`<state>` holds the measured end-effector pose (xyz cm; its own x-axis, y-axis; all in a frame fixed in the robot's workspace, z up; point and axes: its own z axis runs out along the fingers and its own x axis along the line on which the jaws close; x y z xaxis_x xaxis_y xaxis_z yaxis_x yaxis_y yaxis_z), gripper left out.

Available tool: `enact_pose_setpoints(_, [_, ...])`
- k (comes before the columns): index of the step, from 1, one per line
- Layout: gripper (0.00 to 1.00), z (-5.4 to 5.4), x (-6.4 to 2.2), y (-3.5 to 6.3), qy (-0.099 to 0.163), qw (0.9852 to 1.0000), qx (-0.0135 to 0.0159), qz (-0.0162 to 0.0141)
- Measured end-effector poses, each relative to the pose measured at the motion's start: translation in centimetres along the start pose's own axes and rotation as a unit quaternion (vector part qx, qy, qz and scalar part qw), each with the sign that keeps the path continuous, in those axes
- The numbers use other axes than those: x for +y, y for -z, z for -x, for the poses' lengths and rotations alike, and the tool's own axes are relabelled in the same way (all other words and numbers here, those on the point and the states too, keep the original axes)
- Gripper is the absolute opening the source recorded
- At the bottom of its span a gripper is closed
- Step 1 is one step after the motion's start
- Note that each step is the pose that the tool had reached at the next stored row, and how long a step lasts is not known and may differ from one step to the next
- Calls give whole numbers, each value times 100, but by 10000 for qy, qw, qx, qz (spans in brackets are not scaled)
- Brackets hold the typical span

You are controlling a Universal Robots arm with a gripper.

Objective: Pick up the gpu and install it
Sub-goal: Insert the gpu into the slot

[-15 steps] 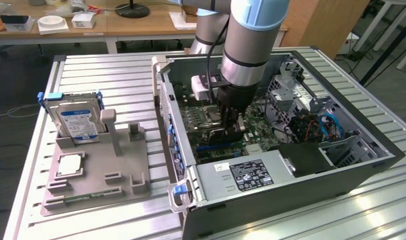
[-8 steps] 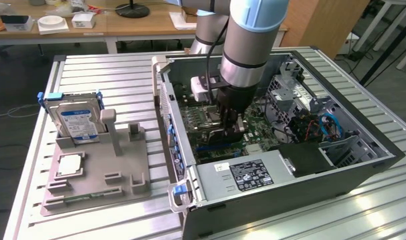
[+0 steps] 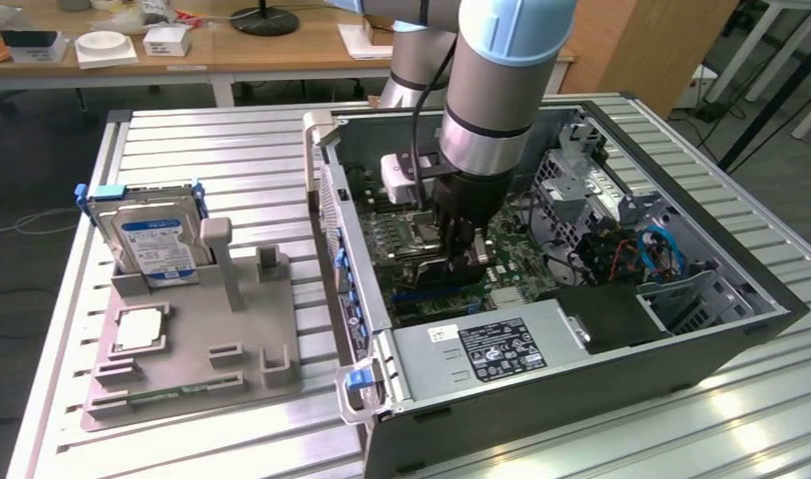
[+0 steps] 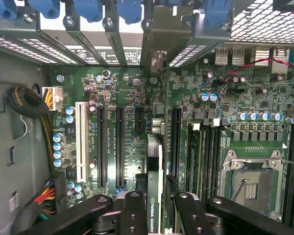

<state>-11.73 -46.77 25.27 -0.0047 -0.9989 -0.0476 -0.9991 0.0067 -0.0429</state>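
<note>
Black metal fingers are seen clamped on the gpu, one on each flat side, with the thin card standing on edge between them. In the wrist view the card is presented edge-on, as a narrow strip with a pale face and a green logo patch close to the fingers; its silvery bracket end reaches toward the slotted rear wall of the case. The card is held just above the green motherboard, over the row of long black expansion slots and beside a white slot; whether its lower edge is touching a slot cannot be told.

In the exterior view the gripper is lowered inside the open dark-grey computer case, which lies on its side on a ribbed aluminium table. The arm's wrist is a smooth grey cylinder with a pale blue cap. At the exterior view's left, a grey moulded tray rests on the table, with a boxy silver hard drive standing upright in it and a small square silver chip lying flat nearer the camera.
</note>
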Motion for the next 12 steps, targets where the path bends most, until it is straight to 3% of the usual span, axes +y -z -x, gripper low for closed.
enact_pose_setpoints(12, [26,0,0,-12,0,10000,-2,-5])
